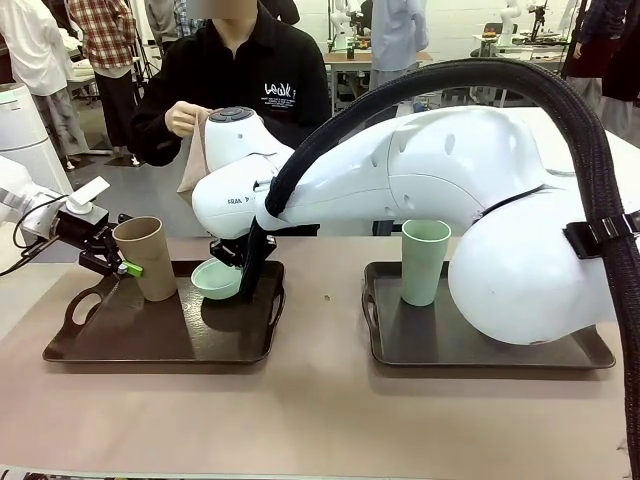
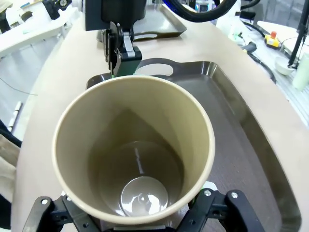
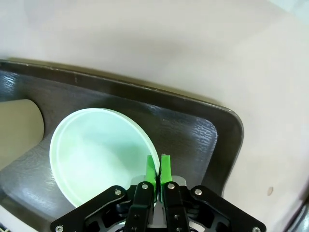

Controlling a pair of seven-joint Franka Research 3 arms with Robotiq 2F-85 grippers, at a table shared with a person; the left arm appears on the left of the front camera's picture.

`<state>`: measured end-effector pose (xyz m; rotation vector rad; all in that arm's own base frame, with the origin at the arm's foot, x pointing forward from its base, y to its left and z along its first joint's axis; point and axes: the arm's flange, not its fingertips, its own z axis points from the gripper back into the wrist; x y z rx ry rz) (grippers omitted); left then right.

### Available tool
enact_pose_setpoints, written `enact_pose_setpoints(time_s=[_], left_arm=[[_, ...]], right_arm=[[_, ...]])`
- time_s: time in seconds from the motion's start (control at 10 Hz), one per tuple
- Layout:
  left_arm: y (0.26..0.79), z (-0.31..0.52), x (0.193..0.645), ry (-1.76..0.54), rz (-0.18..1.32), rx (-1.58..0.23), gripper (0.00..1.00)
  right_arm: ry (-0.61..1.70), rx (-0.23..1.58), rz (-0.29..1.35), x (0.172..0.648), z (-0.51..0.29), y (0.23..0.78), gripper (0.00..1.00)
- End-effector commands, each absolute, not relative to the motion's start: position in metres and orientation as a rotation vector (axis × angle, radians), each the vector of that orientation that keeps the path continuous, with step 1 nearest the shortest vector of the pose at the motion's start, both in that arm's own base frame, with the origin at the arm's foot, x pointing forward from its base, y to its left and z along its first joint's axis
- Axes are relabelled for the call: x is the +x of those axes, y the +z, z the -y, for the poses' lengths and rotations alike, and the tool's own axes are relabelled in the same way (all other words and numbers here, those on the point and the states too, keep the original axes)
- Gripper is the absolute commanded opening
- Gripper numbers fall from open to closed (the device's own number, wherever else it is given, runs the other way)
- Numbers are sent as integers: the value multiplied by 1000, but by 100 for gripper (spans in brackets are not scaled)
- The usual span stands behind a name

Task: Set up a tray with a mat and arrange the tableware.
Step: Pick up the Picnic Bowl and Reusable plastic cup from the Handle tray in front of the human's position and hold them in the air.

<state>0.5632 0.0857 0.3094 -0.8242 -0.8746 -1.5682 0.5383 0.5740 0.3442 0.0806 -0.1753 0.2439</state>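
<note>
A dark brown tray (image 1: 150, 335) lies at the left of the table. My left gripper (image 1: 120, 262) is shut on the upright tan cup (image 1: 146, 257) at the tray's back left; in the left wrist view the cup (image 2: 135, 145) stands between my gripper's (image 2: 140, 217) fingers. My right gripper (image 1: 235, 262) reaches across and is shut on the rim of the mint green bowl (image 1: 217, 278), tilted low over the same tray. Its green pads (image 3: 165, 166) pinch the bowl's (image 3: 96, 150) edge. A pale green cup (image 1: 424, 260) stands on the right tray (image 1: 480, 345). I cannot pick out a mat.
A person in black sits at the far side, hands holding a beige cloth (image 1: 192, 150); I cannot tell whether it is the mat. My right arm's bulky white links span the table's middle. The front half of the left tray's floor (image 2: 231, 125) is bare.
</note>
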Motion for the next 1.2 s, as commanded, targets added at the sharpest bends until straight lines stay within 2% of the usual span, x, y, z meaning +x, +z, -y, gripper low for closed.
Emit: enact_pose_setpoints(time_s=[0.0,0.4,0.8,0.9,1.1], left_arm=[[317,-84,564,-1581,812,-853,0],[410,-84,541,-1621,796,-771,0],[503,-73,522,-1710,863,-645,0],[516,-72,517,-1696,869,-626,0],[500,-76,527,-1702,878,-671,0]], right_arm=[[207,31,173,538,-577,349,0],[271,161,187,494,-559,431,0],[277,169,334,448,-545,524,0],[262,148,355,441,-542,534,0],[298,180,320,456,-556,546,0]])
